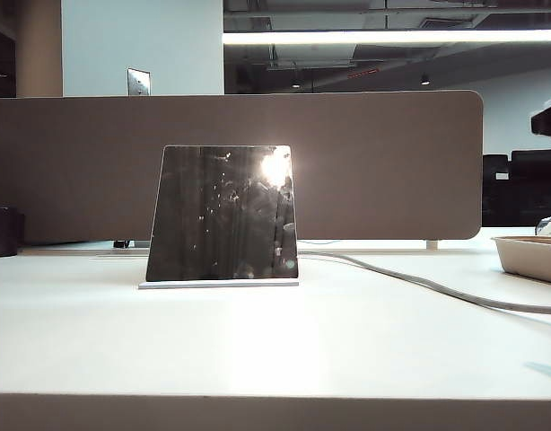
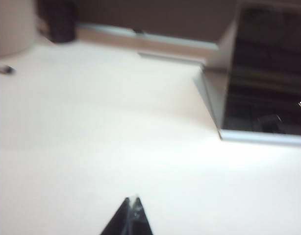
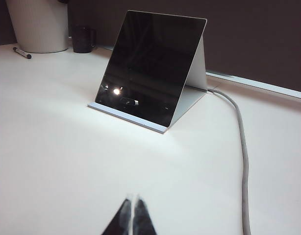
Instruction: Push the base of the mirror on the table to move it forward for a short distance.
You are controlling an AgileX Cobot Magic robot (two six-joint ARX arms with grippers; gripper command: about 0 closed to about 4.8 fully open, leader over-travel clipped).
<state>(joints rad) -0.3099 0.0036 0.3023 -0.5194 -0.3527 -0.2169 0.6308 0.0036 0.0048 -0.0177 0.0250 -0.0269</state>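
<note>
both claws (image 2: 132, 208) (image 3: 133, 205) above white table (image 1: 275, 350)

So the mirror (image 3: 153, 66) sits on the white tabletop (image 3: 57, 152), tilted back on a white prop, with its thin white base (image 3: 127, 119) flat along the front edge. The right hand (image 3: 133, 201) is held well above the tabletop, well short of the mirror base, fingertips pressed together with no gap. A grey cable (image 3: 244, 147) trails past the mirror's side. To the left of the mirror there's a dark mug (image 3: 83, 38), a white bin (image 3: 38, 25) and a pen (image 3: 22, 53).
</note>
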